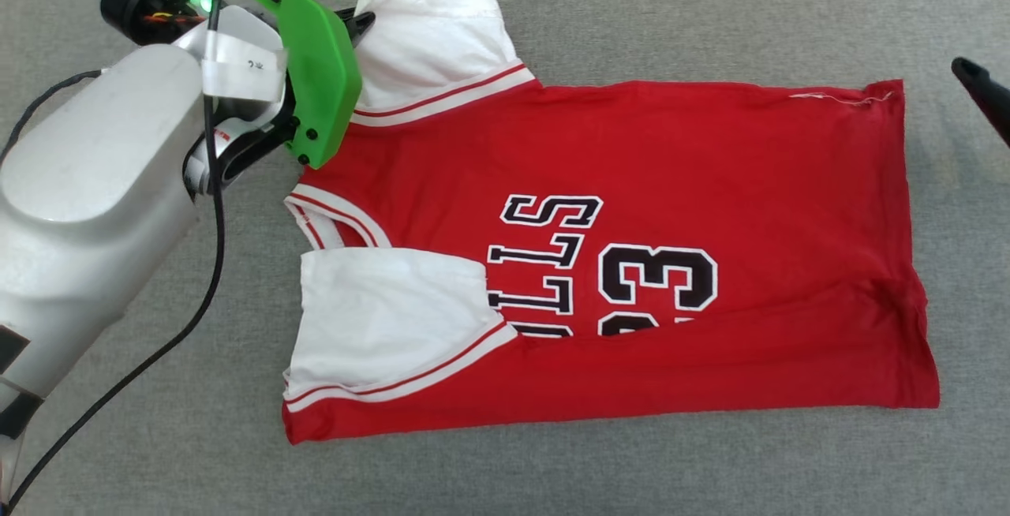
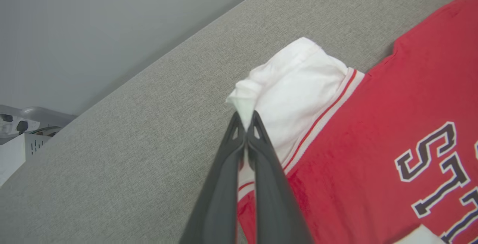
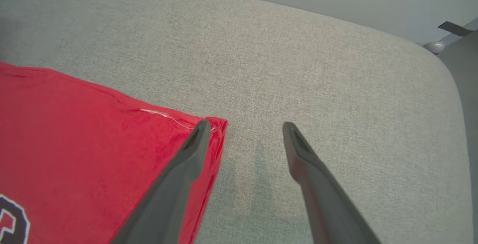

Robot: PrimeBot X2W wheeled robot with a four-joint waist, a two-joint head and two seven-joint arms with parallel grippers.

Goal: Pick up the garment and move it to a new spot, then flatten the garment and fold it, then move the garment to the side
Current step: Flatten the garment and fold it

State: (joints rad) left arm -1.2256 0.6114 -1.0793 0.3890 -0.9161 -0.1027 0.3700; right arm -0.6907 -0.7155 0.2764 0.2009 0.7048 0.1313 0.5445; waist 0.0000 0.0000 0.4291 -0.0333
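Observation:
The garment (image 1: 631, 185), a red jersey T-shirt with white sleeves and black lettering, lies flat on the grey fabric surface, collar to the left and hem to the right. Its near side is folded over, so the near white sleeve (image 1: 387, 319) covers part of the lettering. My left gripper (image 2: 245, 124) is shut on a pinched corner of the far white sleeve (image 2: 295, 87), whose edge stands lifted off the surface. My right gripper (image 3: 244, 126) hangs open above the hem's far corner (image 3: 214, 124); one finger is over the red cloth, the other over bare surface. A dark fingertip (image 1: 974, 78) shows at the right edge.
The grey fabric surface (image 1: 710, 11) spreads on all sides of the garment. Its rounded edge (image 3: 444, 65) lies beyond my right gripper. A white box and cables (image 2: 18, 139) sit past the surface's edge on the left. A black cable (image 1: 213, 263) hangs from my left arm.

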